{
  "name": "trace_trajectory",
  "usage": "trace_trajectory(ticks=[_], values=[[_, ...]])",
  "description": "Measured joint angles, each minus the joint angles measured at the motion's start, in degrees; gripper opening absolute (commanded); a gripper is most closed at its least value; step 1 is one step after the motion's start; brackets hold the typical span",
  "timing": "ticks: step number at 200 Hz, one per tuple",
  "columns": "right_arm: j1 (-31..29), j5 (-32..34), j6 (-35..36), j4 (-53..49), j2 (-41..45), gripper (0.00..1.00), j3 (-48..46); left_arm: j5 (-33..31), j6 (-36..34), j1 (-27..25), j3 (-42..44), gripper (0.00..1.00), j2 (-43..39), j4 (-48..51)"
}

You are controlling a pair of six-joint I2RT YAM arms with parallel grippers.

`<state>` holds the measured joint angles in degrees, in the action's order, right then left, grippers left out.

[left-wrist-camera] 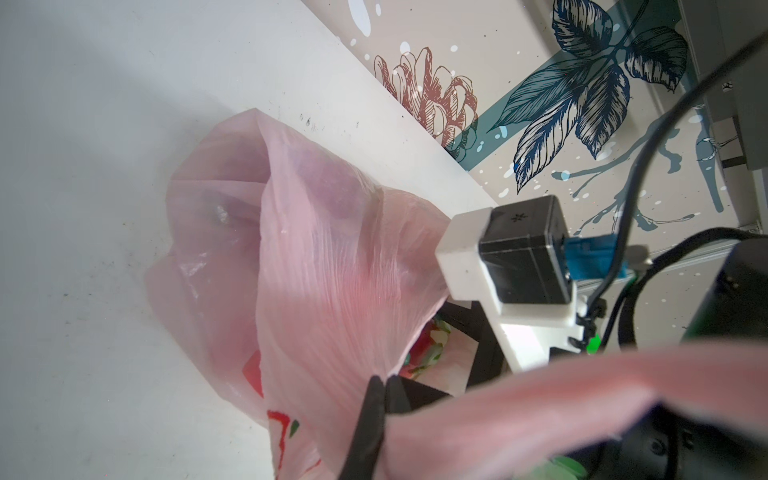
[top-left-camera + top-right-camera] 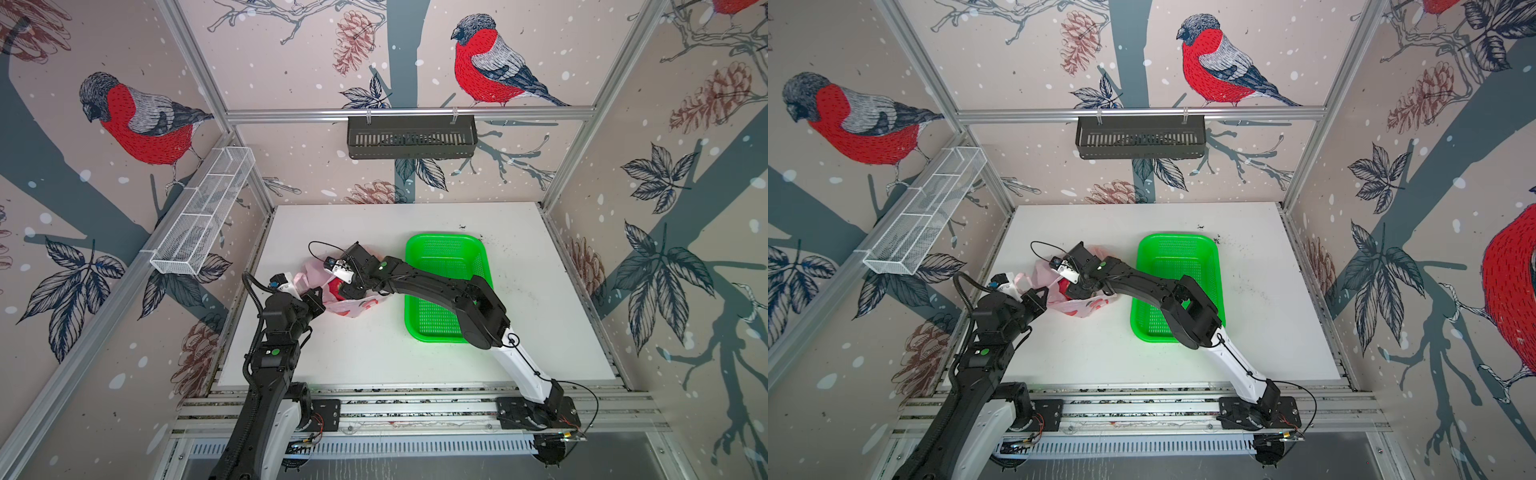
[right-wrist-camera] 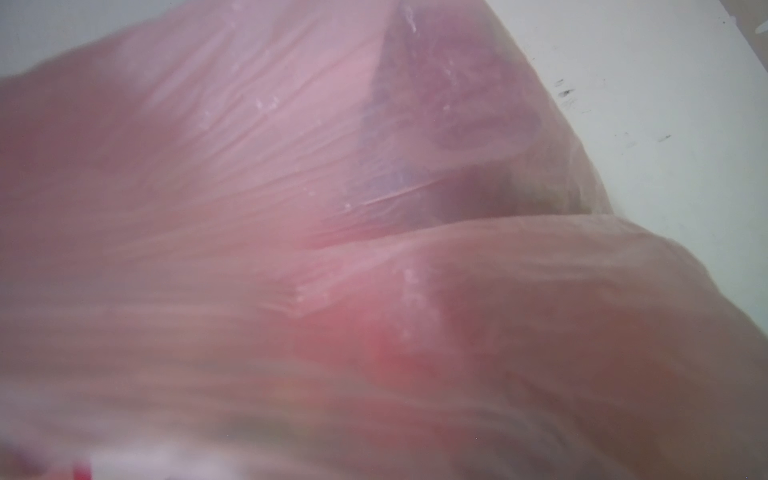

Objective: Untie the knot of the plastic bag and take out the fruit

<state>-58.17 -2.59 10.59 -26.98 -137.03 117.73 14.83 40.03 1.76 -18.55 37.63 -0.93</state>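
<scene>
- Left arm (image 2: pixel 276 316) comes in from the near-left edge of the table (image 2: pixel 374 353).
- Left jaws pressed together, pinching a fold of the plastic bag (image 2: pixel 351 309) on its left side. In the left wrist view the film (image 1: pixel 332 270) runs taut up to the pinch, and a blurred pink strip lies across the foreground.
- Bag sits left of centre on the table, crumpled. In both top views its mouth gapes upward and red prints show on its near face (image 2: pixel 1077 309).
- Fruit: 1 magenta-red piece (image 2: pixel 334 286) shows inside the open mouth. The left wrist view gives a red-and-green glimpse (image 1: pixel 426 347). Cannot tell whether more lies under the film.
- Right arm (image 2: pixel 419 280) reaches across from the right. Right jaws are down in the bag mouth beside the fruit. Cannot tell their spread, since pink film (image 3: pixel 291 208) fills the right wrist view.
- Green basket (image 2: pixel 440 257) stands just right of the bag, partly under the right arm.
</scene>
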Motion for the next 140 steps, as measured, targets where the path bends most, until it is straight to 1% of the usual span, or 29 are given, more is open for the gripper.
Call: trace_trajectory(ticks=[95, 125, 140], values=[[-0.1, -0.2, -2.1, -2.9, 1.8, 0.08, -0.5, 0.1, 0.0, 0.0, 0.5, 0.0, -0.9, 0.0], [-0.1, -0.9, -3.4, -3.0, 2.5, 0.08, -1.2, 0.2, 0.0, 0.0, 0.6, 0.0, -0.8, 0.0], [-0.2, -2.7, -3.8, -2.9, 2.5, 0.12, -0.3, 0.2, -0.1, 0.0, 0.6, 0.0, -0.6, 0.0]])
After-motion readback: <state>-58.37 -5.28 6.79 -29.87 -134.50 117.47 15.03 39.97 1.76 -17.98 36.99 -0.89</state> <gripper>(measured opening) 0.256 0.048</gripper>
